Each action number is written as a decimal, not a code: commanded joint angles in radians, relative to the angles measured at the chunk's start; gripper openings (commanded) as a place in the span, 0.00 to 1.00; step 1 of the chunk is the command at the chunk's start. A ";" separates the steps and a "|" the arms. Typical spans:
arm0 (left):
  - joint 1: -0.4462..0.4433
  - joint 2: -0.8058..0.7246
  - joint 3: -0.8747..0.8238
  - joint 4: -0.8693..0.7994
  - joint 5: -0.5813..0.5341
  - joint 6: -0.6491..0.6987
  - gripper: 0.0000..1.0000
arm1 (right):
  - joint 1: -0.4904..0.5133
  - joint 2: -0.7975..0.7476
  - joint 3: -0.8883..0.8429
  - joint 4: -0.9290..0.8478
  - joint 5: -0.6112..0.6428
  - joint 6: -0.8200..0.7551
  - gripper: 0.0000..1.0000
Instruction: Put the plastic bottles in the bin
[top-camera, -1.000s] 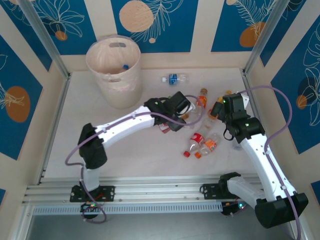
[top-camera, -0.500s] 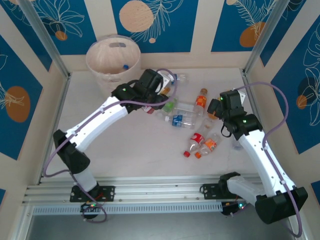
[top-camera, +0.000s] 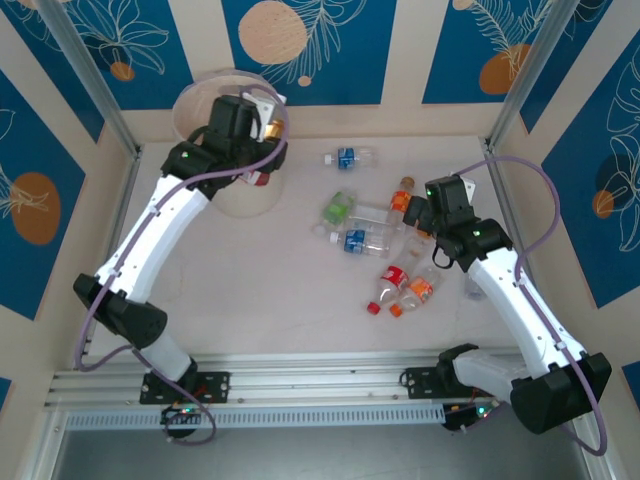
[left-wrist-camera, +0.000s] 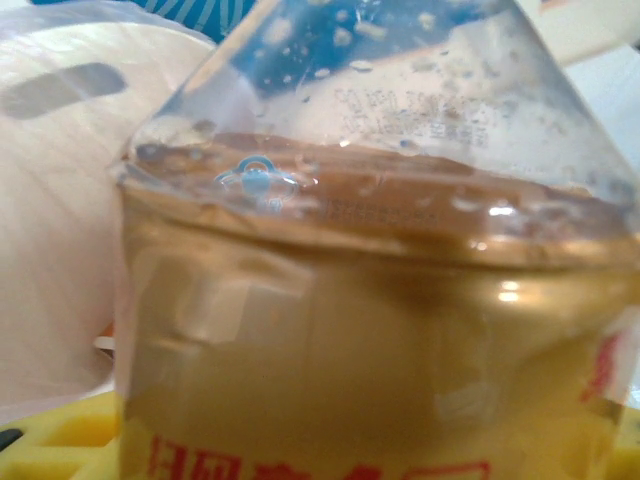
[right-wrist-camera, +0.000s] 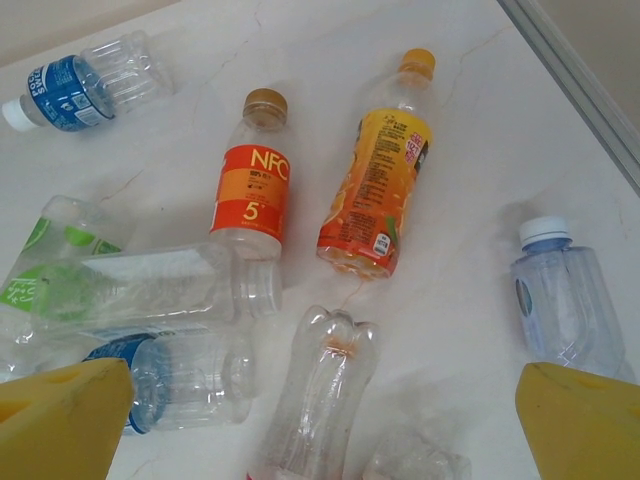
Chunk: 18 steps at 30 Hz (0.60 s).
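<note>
Hanging over the right rim of the bin (top-camera: 235, 200), your left gripper (top-camera: 258, 128) clamps an empty bottle with a gold label. The other plastic bottles (right-wrist-camera: 250, 190) lie scattered on the table (top-camera: 280, 290), well right of the bin, under your right gripper (right-wrist-camera: 320, 420), whose fingers stand wide apart.

Blurred, cropped bottles
Clear gold-labeled plastic bottle (left-wrist-camera: 380, 330) blurred, label cropped; ridged clear bottle (right-wrist-camera: 318, 390) cut by lower edge.
</note>
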 joint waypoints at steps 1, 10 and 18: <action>0.059 -0.031 0.045 0.047 0.040 -0.025 0.42 | 0.010 -0.006 0.031 -0.002 0.017 0.009 0.99; 0.196 0.037 0.155 0.097 0.083 -0.037 0.42 | 0.023 -0.018 0.033 -0.017 0.025 0.011 0.99; 0.270 0.161 0.298 0.080 0.123 -0.032 0.42 | 0.030 -0.026 0.042 -0.007 0.025 0.032 0.99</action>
